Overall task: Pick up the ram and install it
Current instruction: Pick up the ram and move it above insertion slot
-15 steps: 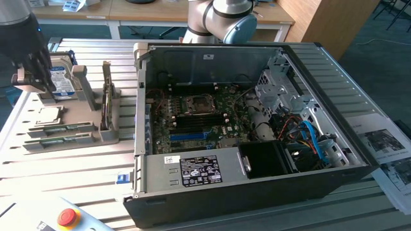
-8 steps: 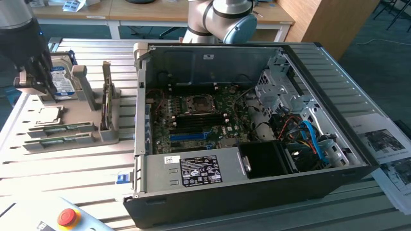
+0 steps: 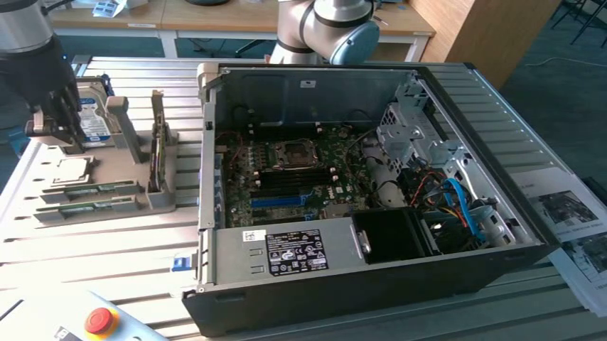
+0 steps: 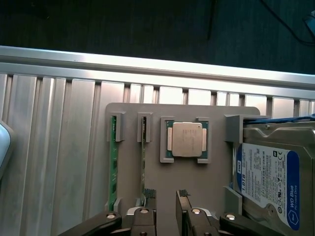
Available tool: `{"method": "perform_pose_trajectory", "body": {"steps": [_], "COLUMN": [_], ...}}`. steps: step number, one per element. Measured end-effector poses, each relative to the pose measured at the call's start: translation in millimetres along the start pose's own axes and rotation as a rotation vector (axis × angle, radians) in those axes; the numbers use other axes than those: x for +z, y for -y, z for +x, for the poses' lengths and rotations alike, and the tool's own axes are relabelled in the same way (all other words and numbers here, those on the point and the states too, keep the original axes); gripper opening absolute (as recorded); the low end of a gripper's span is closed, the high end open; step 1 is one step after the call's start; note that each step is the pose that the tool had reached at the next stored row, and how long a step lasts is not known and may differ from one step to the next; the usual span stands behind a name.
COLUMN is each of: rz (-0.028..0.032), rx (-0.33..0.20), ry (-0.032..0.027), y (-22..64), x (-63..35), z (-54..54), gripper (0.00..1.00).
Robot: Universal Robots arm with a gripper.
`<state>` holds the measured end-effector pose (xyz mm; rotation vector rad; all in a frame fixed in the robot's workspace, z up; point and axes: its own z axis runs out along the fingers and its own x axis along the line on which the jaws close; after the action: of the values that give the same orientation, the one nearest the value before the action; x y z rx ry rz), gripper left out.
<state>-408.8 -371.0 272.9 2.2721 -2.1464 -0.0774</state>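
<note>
The slatted aluminium worktop [image 3: 114, 249] carries an open computer case [image 3: 379, 284] on the exterior view's right, its motherboard [image 3: 284, 177] exposed with blue slots [image 3: 284, 201] near the middle. On the exterior view's left the arm [image 3: 24, 28] hangs over a grey parts holder [image 4: 197, 182].

In that holder sit a blue-labelled hard drive [image 4: 268, 182] and a processor [image 4: 186, 139] in its pocket. Two green sticks stand on edge in narrow grooves. The ram [image 4: 143, 162] is, by my reading, the stick nearer the processor, with the second stick [image 4: 113, 167] just beyond it.

The jaws are part open and hold nothing. One fingertip [image 4: 149, 194] is just beside the ram, while the other hangs over bare holder towards the processor's side.

The ram looks light, thin and stiff, and probably fragile if bent or twisted. A hold across its two flat faces, about mid-length and along the exposed upper edge, would likely keep it square and spare the contact edge.
</note>
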Motion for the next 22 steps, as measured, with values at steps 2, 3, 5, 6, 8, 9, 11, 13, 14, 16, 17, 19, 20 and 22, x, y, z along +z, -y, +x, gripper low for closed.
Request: {"method": "perform_pose_trajectory", "body": {"steps": [2,3,5,6,8,9,11,13,14,16,17,19,20,22], "rz": [-0.0001,-0.0002,-0.0002,-0.0002,0.0,0.0001,0.0001,0.0,0.0,0.0,0.0,0.0,0.0,0.0], "rx": [0.0,0.0,0.0,0.0,0.0,0.0,0.0,0.0,0.0,0.0,0.0,0.0,0.0,0.0], "ry": [0.0,-0.0001,-0.0001,-0.0001,0.0,0.0,0.0,0.0,0.0,0.0,0.0,0.0,0.0,0.0], "y": [0.1,0.1,0.1,0.1,0.0,0.0,0.0,-0.2,-0.2,-0.3,-0.4,-0.5,-0.6,-0.7], "x": [1.9,1.9,1.9,1.9,2.1,2.1,2.0,1.9,1.9,1.9,1.9,1.8,1.8,1.7], "z": [0.1,0.0,0.1,0.0,0.1,0.4,1.9,4.1,5.3,7.7,8.8,11.0,12.1,14.2], "gripper": [0.3,0.3,0.3,0.3,0.3,0.3,0.3,0.3,0.3,0.3,0.3,0.3,0.3,0.3]}}
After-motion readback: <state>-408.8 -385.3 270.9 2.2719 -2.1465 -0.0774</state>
